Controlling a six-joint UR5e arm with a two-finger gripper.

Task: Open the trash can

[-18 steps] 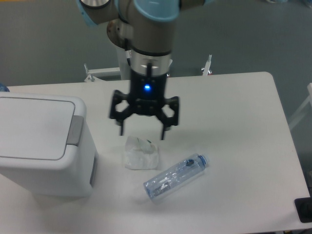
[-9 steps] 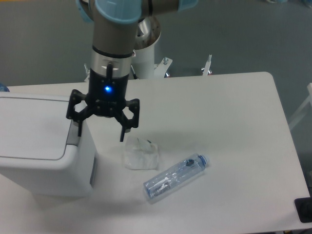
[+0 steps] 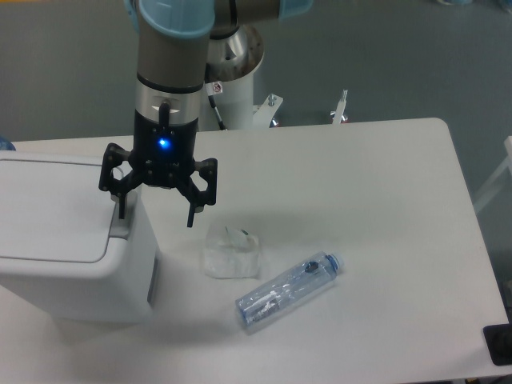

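The trash can [image 3: 68, 240] is a big white boxy bin at the table's left edge, its flat lid down. A grey push-button strip [image 3: 120, 224] runs along the lid's right side. My gripper [image 3: 156, 214] hangs open just above the bin's right edge. Its left finger [image 3: 121, 204] is over the grey strip and its right finger [image 3: 190, 212] hangs past the bin's side, over the table. Nothing sits between the fingers.
A crumpled clear wrapper [image 3: 232, 250] lies on the white table [image 3: 384, 208] just right of the bin. A clear plastic bottle [image 3: 288, 290] with a blue cap lies on its side further right. A dark object [image 3: 500, 344] sits at the table's front right corner.
My gripper has travelled left, from above the crumpled wrapper to the bin's right edge, staying open. The bin's lid, the wrapper and the bottle have not moved.
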